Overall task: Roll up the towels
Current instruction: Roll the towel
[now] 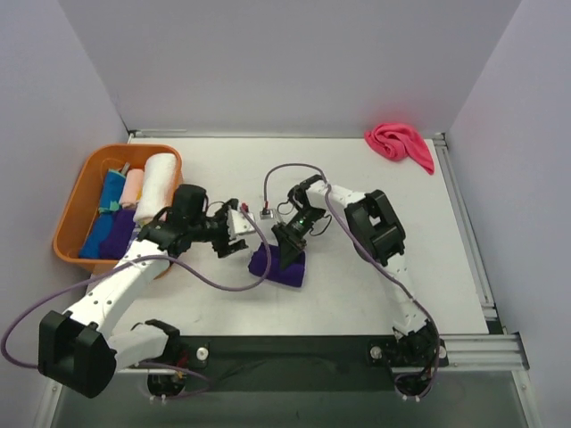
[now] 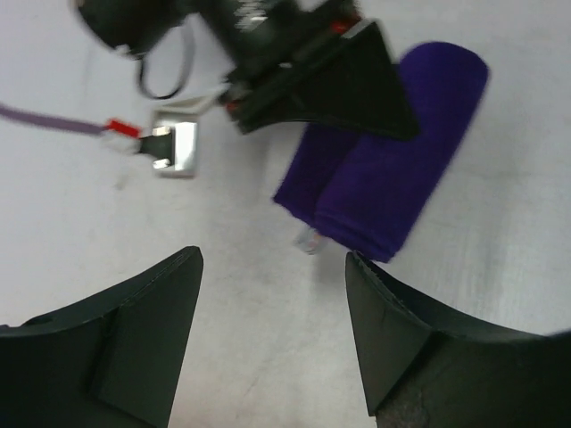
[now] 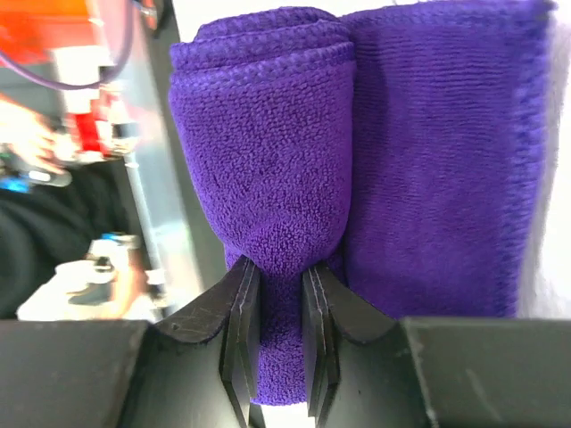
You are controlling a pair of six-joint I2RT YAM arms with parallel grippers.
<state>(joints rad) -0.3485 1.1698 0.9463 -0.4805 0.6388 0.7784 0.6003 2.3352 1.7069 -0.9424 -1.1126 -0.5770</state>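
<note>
purple towel [image 1: 278,266] part-rolled mid-table, right wrist view shows right gripper [image 3: 279,278] clamped on its roll, left gripper [image 2: 272,260] spread empty, top view adds basket [image 1: 70,214], pink towel [image 1: 399,143] at far corner

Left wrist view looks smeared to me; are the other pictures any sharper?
Left wrist view: the purple towel and everything above it are blurred. Right wrist view: towel weave crisp, left background soft. Top view: sharp, evenly lit, only faint shadows.

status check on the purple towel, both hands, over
Left hand open, off the purple towel. Right hand shut on the roll's end. Towel partly rolled. Purple cable looping close beside it.
</note>
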